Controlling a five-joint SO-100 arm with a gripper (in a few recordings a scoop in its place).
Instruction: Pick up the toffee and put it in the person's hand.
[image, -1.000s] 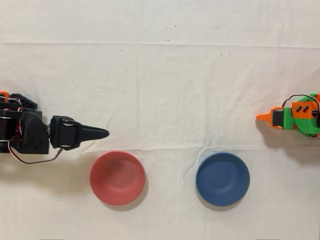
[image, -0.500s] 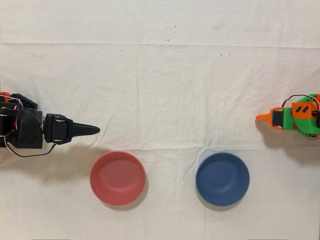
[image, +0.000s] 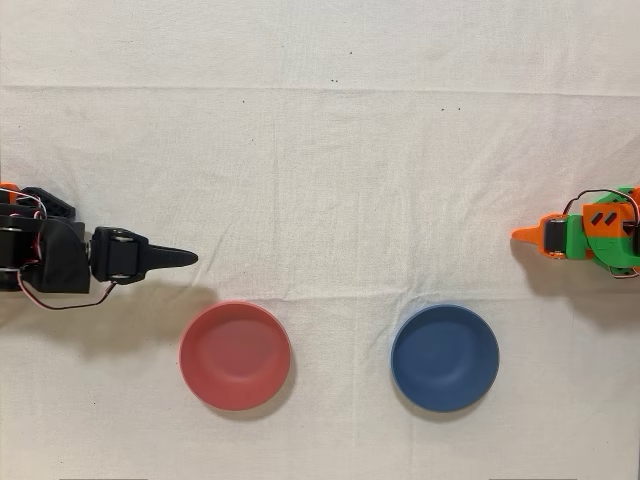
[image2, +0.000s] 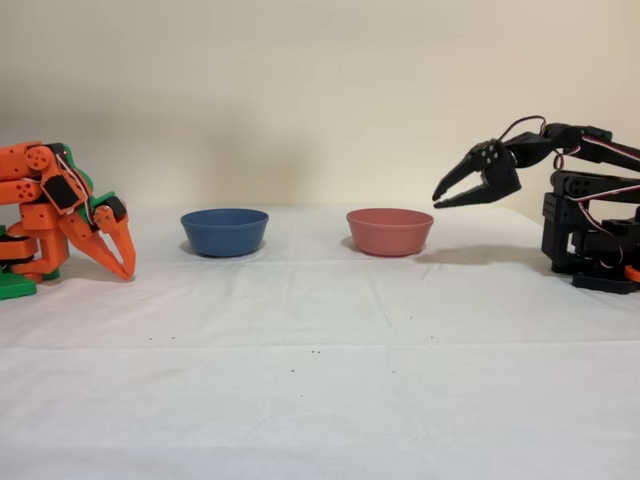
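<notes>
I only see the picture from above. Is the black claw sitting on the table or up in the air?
Observer: Up in the air. From the side, the black claw hangs above the tablecloth, higher than the rim of the red bowl.
Operator: Is it shut? It looks like one spike to me.
Observer: The side view shows its two fingers a little apart at the tips, so it's open.
Operator: Which way does it tip?
Observer: It slants slightly downward, pointing toward the red bowl.
</notes>
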